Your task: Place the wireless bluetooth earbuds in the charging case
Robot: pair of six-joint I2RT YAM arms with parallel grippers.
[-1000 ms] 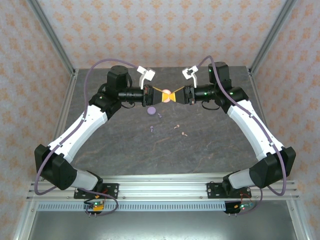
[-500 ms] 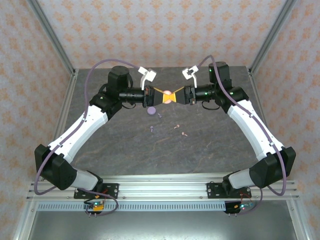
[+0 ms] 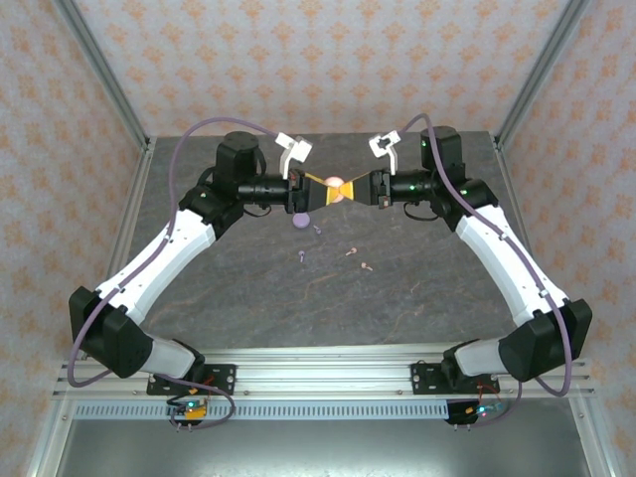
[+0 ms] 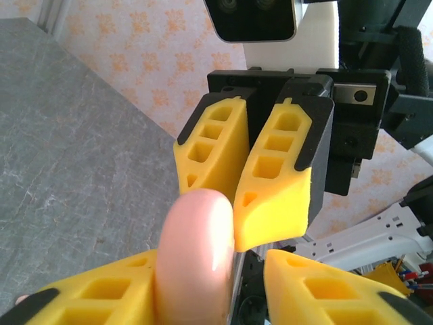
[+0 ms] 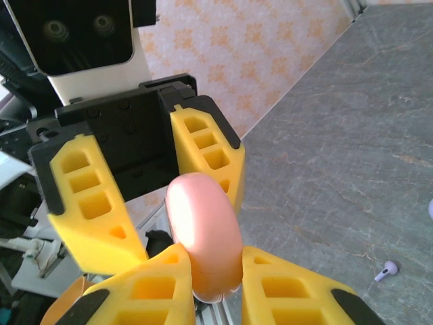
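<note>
Top external: four tiny stemmed earbuds [image 3: 350, 251], two lilac, two salmon-pink, lie scattered on the grey stone-look table [image 3: 248, 298]. Right gripper [image 5: 210, 274] clamps a glossy pink round case [image 5: 203, 223] mid-air; left gripper [image 4: 210, 267] loose around it.

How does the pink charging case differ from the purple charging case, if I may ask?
Colour: the pink charging case is salmon, the purple charging case lilac. Support: the pink one is clamped in the air by the right gripper; the purple one lies on the table. Both are round and similar in size.
</note>
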